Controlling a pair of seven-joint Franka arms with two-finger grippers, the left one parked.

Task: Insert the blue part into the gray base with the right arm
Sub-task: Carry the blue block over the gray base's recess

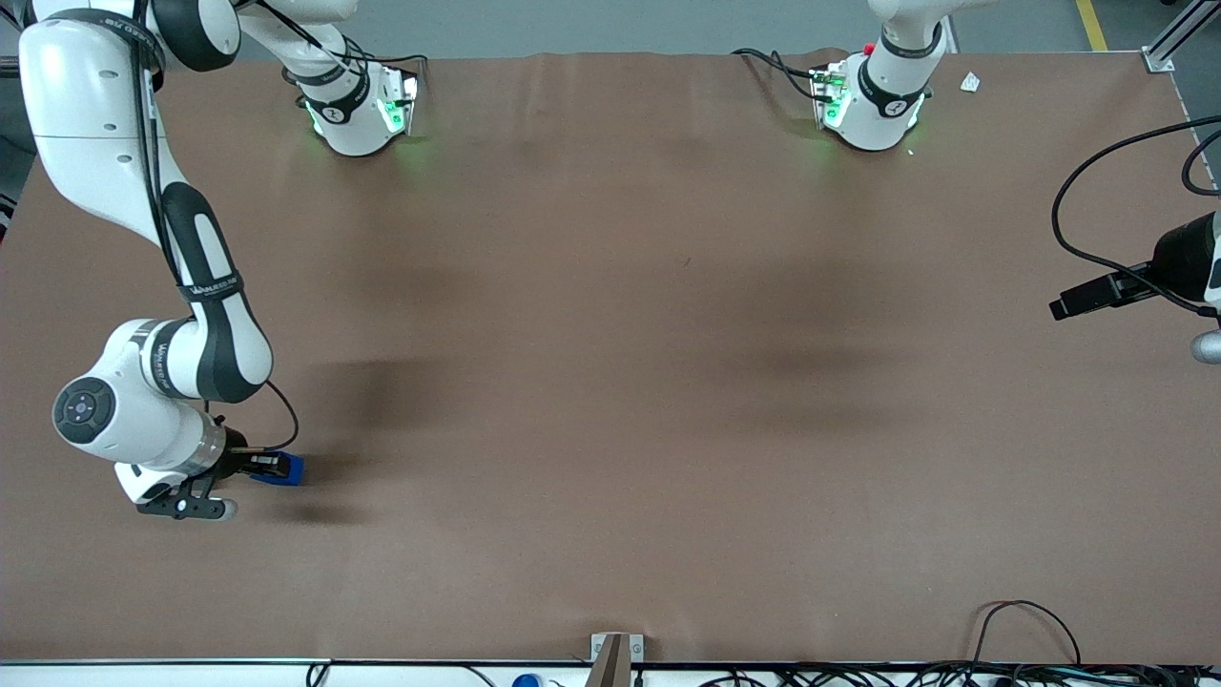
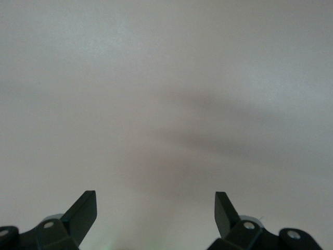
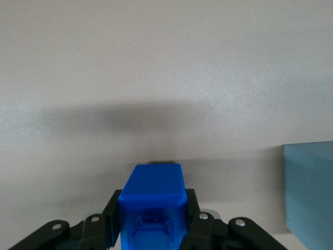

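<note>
My right arm's gripper (image 1: 275, 467) hangs low over the brown table (image 1: 610, 382) at the working arm's end, near the front camera. It is shut on the blue part (image 1: 290, 468). In the right wrist view the bright blue part (image 3: 152, 188) sits clamped between the two black fingers (image 3: 111, 214) of the gripper (image 3: 152, 208), its notched face toward the camera, and casts a shadow on the table a little way off. The gray base (image 3: 310, 191), a pale gray-blue block, stands on the table beside the gripper and apart from the part. It does not show in the front view.
Two arm bases (image 1: 358, 110) (image 1: 870, 105) stand at the table edge farthest from the front camera. The parked arm's gripper (image 1: 1111, 291) hangs at its own end. A metal bracket (image 1: 615, 654) and cables (image 1: 1025, 639) line the nearest edge. A white scrap (image 1: 970, 82) lies near the parked arm's base.
</note>
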